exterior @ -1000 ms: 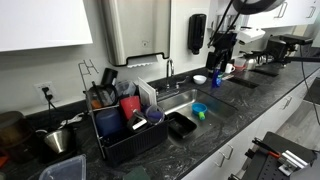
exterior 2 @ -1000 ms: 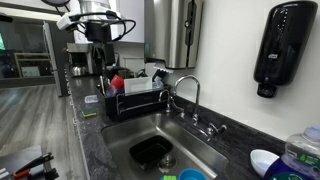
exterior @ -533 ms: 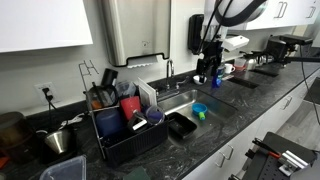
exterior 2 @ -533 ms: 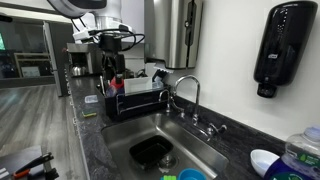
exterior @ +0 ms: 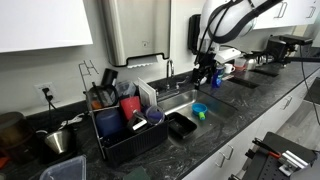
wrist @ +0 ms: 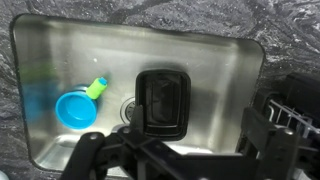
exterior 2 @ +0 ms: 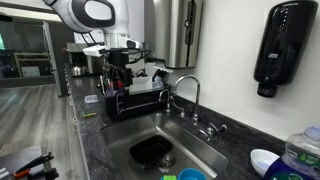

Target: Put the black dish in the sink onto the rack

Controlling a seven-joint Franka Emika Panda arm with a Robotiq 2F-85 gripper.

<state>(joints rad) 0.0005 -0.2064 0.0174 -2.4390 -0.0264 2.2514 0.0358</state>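
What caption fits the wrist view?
Wrist camera above the sink: black dish at centre, blue bowl apart, rack at one edge.

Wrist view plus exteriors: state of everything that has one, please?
Black dish: flat on the sink floor, rim up, not gripped.
Blue bowl: in the sink, open side up.
Faucet: no water visibly running.
Rack: on the counter, loaded.
Gripper: above the sink, jaws open, empty.
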